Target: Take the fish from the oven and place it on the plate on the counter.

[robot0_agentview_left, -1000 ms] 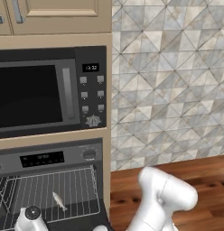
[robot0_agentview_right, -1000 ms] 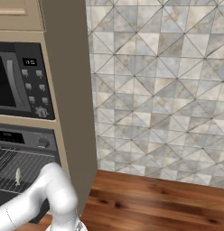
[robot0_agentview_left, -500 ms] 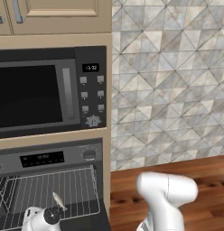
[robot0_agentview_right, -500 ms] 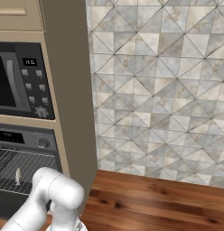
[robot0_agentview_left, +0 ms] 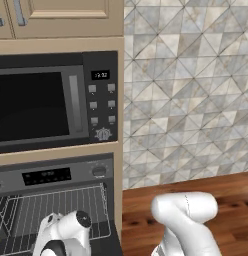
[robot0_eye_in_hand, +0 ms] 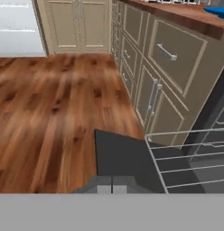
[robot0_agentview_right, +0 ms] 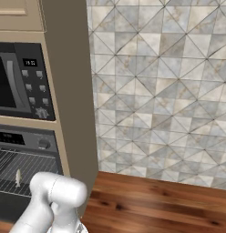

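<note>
In the hand view the gripper (robot0_eye_in_hand: 112, 188) sits at 6 o'clock with its two fingertips pressed together — clenched, with nothing visible between them. Just past it lies the dark slab of the open oven door (robot0_eye_in_hand: 125, 162), and the wire rack (robot0_eye_in_hand: 186, 158) reaches off toward 3 o'clock. Wood floor (robot0_eye_in_hand: 50, 103) spreads toward 9 o'clock. Beige cabinets (robot0_eye_in_hand: 154, 90) with metal handles run up toward 1 o'clock, topped by the reddish-brown table (robot0_eye_in_hand: 186, 16); a sliver of the blue plate (robot0_eye_in_hand: 218, 11) shows at the far 1 o'clock corner.

In the left base view the white arm (robot0_agentview_left: 188, 220) rises at 5 o'clock and its wrist (robot0_agentview_left: 66, 232) hangs low at 7 o'clock, in front of the open oven (robot0_agentview_left: 56, 200). In the right base view the fish (robot0_agentview_right: 17, 178) is a small pale sliver standing upright on the rack at 8 o'clock — whether it touches the rack I cannot tell. Above the oven sits the black microwave (robot0_agentview_left: 56, 102), with tiled wall (robot0_agentview_left: 191, 90) beyond.
</note>
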